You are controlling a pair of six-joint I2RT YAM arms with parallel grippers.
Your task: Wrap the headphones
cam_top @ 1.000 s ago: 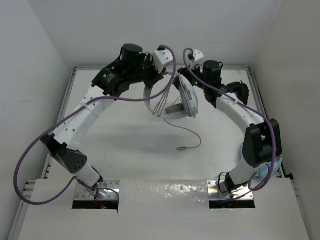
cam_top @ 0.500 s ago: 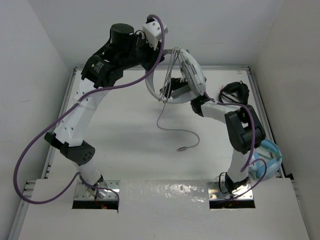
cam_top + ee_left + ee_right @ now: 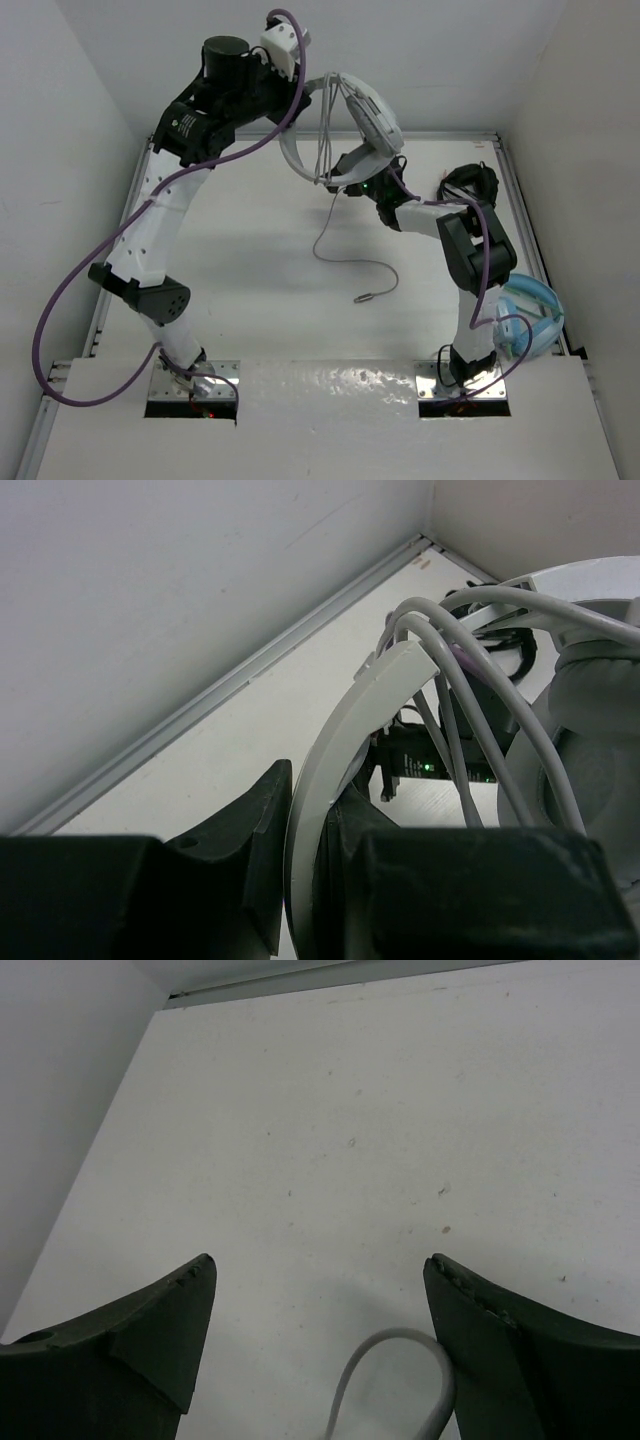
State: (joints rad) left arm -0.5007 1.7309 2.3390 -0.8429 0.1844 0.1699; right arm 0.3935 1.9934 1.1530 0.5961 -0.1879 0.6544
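Observation:
The white headphones (image 3: 372, 118) hang in the air at the back of the table. My left gripper (image 3: 303, 98) is shut on their curved headband (image 3: 385, 685). Several turns of the thin grey cable (image 3: 470, 730) run across the headband beside a padded earcup (image 3: 590, 710). The cable's loose tail (image 3: 335, 235) drops to the table and ends in a plug (image 3: 366, 297). My right gripper (image 3: 346, 172) sits just under the headphones, open. In the right wrist view a loop of the cable (image 3: 400, 1365) lies between the spread fingers, close to the right finger (image 3: 490, 1330), ungripped.
Black headphones (image 3: 470, 182) lie at the back right of the table. Light blue headphones (image 3: 530, 315) lie at the right edge near the right arm's base. White walls close in the table at the back and on both sides.
The left arm has lifted the headphones higher and toward the back left. The right arm has lowered its gripper further below the headphones. The cable tail trails longer over the table.

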